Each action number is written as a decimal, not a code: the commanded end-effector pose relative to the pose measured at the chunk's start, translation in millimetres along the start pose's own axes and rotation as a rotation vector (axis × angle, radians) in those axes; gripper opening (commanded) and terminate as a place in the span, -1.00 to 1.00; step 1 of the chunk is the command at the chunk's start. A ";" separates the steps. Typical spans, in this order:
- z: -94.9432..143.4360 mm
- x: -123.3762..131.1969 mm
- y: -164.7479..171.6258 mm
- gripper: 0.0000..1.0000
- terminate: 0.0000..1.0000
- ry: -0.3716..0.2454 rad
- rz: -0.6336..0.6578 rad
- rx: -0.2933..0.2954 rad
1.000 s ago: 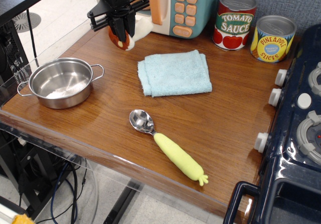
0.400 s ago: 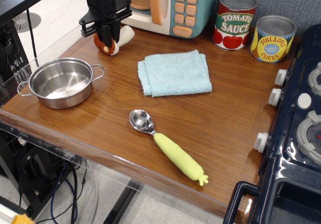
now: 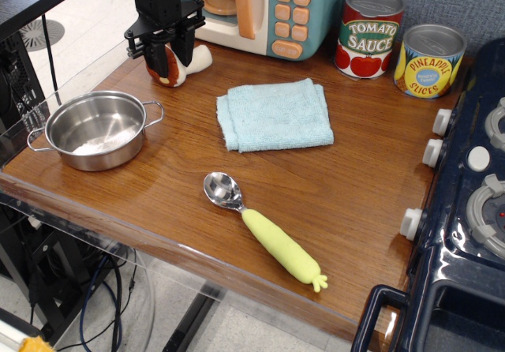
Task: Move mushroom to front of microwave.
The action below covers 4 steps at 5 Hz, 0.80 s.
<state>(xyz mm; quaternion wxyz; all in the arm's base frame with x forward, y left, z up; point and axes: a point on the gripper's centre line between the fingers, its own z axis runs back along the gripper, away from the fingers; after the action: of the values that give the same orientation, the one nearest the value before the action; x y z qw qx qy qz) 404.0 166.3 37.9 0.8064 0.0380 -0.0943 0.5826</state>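
The mushroom point(image 3: 194, 58) lies on its side at the back left of the wooden table, reddish-brown cap to the left and cream stem pointing right, just left of the microwave point(image 3: 293, 9). My gripper point(image 3: 168, 54) hangs right over the cap. It is open, with one black finger on each side of the cap and a gap showing between them. The cap is partly hidden behind the fingers. The microwave's door is shut, and its teal panel with orange buttons faces the table.
A steel pot point(image 3: 95, 129) sits at the front left. A folded light-blue cloth point(image 3: 274, 114) lies mid-table, with a green-handled spoon point(image 3: 264, 230) near the front edge. Tomato sauce can point(image 3: 369, 32) and pineapple can point(image 3: 428, 60) stand at the back right, by the dark blue stove point(image 3: 465, 226).
The gripper carried the mushroom left, away from the microwave door, and lowered it to the table. Its fingers, shut on the cap before, have now spread apart.
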 end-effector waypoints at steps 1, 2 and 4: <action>32.9 19.6 7.8 1.00 -1.00 -0.006 0.042 -0.057; 56.2 25.8 7.9 1.00 -1.00 0.007 0.067 -0.112; 82.7 19.8 14.3 1.00 -1.00 -0.016 0.030 -0.172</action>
<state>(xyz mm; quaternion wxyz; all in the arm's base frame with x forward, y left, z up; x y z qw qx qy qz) 395.2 171.0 97.7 0.8002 -0.0231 -0.1203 0.5871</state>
